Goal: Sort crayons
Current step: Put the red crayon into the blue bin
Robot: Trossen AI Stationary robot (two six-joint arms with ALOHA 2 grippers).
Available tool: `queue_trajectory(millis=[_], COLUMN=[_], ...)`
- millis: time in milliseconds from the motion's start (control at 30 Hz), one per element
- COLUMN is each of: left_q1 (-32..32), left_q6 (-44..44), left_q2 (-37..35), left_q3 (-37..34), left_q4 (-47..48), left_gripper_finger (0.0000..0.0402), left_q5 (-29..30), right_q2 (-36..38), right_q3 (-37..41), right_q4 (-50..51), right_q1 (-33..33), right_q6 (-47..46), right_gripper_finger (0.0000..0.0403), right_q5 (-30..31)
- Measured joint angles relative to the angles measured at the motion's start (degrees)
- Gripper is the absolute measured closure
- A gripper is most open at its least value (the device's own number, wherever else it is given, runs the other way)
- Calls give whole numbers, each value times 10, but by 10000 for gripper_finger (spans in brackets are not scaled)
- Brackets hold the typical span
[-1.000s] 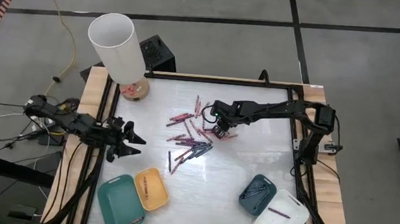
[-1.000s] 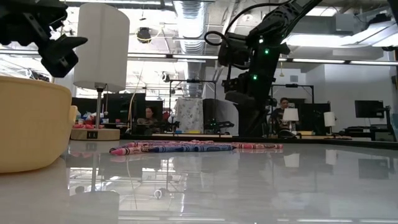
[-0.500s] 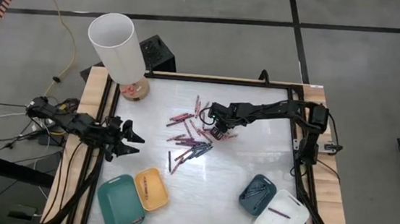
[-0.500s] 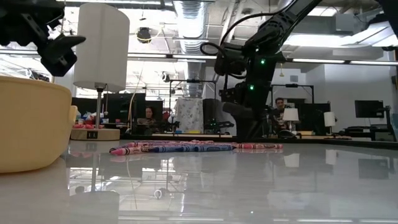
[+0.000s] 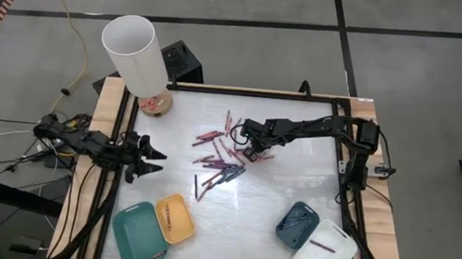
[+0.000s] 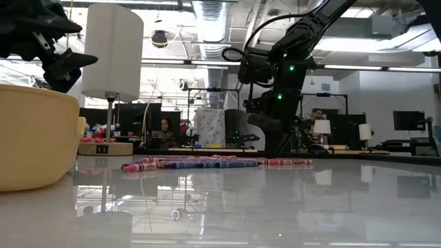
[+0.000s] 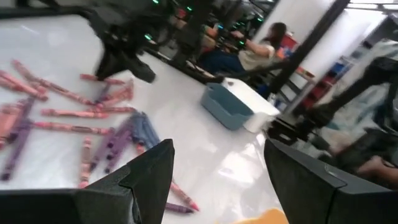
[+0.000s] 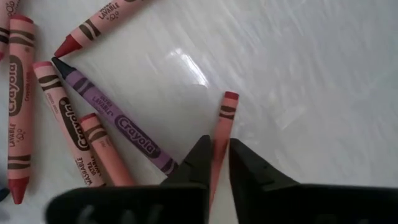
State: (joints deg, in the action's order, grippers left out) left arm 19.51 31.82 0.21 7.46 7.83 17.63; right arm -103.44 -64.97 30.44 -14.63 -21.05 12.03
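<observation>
Many crayons [image 5: 218,158], pink, red, purple and dark blue, lie scattered flat on the white table [image 5: 276,192]. My right gripper [image 5: 250,152] reaches down at the pile's right edge. In the right wrist view it [image 8: 215,163] is shut on a pink crayon [image 8: 222,127], next to a purple crayon [image 8: 118,121] and more pink ones. My left gripper [image 5: 151,158] hovers open over the table's left edge, holding nothing; in the left wrist view it [image 7: 217,180] looks across the crayons. My right gripper pinches the pink crayon's shaft [image 8: 219,144] between its two fingertips, one on each long side. The fingers [image 8: 198,158] come slanting down from the table's right side. The crayon's free end [image 8: 231,97] sticks out beyond them, and it lies on the table.
A lamp with a white shade [image 5: 135,52] stands at the far left corner. A teal tray [image 5: 133,237] and a yellow tray [image 5: 174,218] sit near left. A dark-blue tray [image 5: 297,222] and a white tray [image 5: 325,253] sit near right, each with a crayon or two.
My right gripper has sunk a little onto the right edge of the crayon pile. The crayons on the table lie as before.
</observation>
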Motion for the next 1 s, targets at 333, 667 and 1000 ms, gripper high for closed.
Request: queue_trajectory(millis=[333,667,1000], left_q1=[0,0,0], left_q6=[-1,-1,32], left_q2=[0,0,0], left_q3=[0,0,0], left_q4=[10,59,118], left_gripper_finger=[162,162,162], left_q5=[126,123,121], right_q2=[2,48,114], right_q3=[0,0,0], right_q4=[-1,-18,-99], right_q1=[7,20,82], right_q6=[-1,0,1], right_gripper_finger=[398,401,401], right_q5=[14,22,32])
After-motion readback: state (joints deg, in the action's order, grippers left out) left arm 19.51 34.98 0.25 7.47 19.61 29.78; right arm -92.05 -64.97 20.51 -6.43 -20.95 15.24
